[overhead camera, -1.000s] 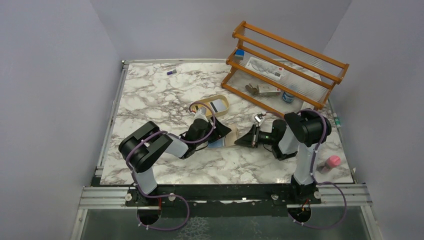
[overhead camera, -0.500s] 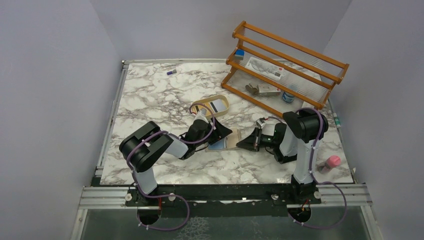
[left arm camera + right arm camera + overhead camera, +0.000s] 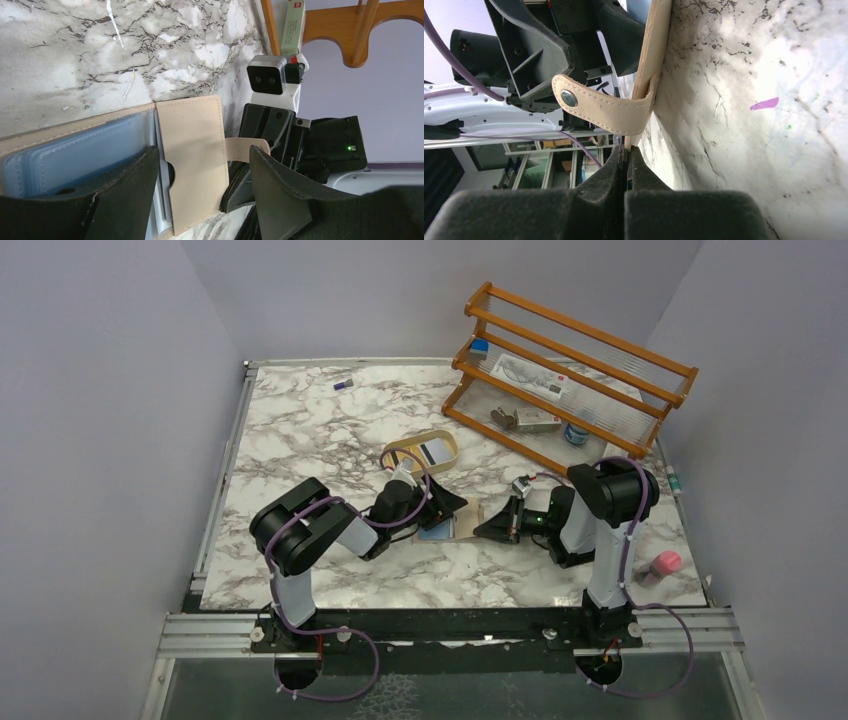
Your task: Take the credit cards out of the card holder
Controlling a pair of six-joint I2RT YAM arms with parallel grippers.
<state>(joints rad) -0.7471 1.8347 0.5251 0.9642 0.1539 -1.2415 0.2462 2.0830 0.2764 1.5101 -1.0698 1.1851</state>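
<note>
Nothing legible — red label (image 3: 298, 5) on the box (image 3: 291, 30) is blurred.

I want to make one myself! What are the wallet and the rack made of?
The wallet looks like beige leather or fake leather: matte, stitched along its tab, with a shiny metal snap. The rack looks like glossy orange-brown wood, going by its colour and curved ends; its shelves could be ribbed clear plastic.
</note>
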